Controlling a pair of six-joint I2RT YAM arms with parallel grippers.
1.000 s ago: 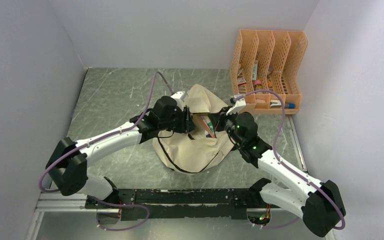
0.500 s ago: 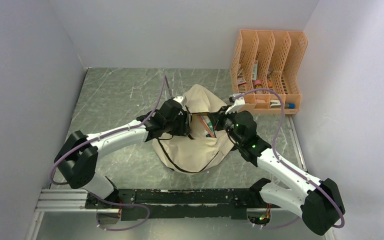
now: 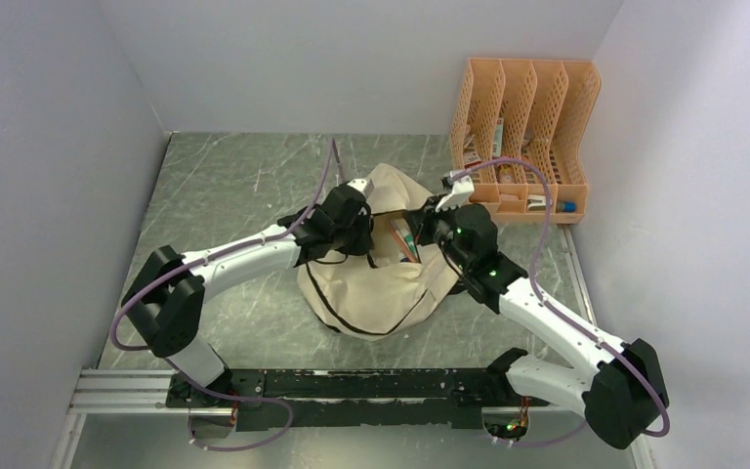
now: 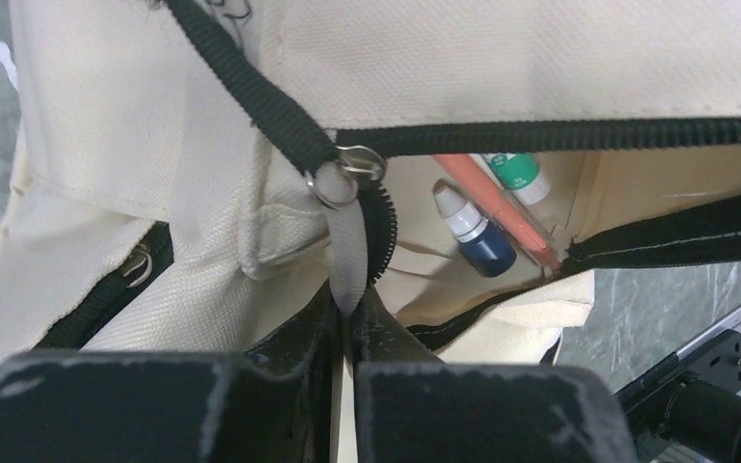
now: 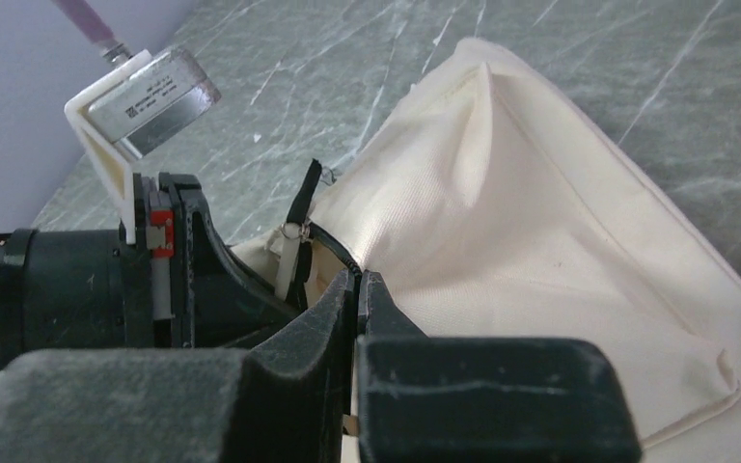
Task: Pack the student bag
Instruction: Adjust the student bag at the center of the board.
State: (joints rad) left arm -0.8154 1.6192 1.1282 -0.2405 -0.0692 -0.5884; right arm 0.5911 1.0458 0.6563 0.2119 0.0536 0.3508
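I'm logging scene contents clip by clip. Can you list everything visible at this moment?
soft fabric backpack: one, cream with black zippers, table centre, pocket open.
white zipper pull tab: one, white, on the pocket's slider.
small bottle: one, dark blue with white top, inside the open pocket.
pencil-like stick: one, orange-red, beside the bottle.
green-capped item: one, green and white, in the pocket, mostly hidden.
perforated plastic file organizer: one, orange, far right corner, small items inside.
marbled table: one, grey-green.
left gripper: black, shut on the pull tab.
right gripper: black, shut on the backpack's opening edge.
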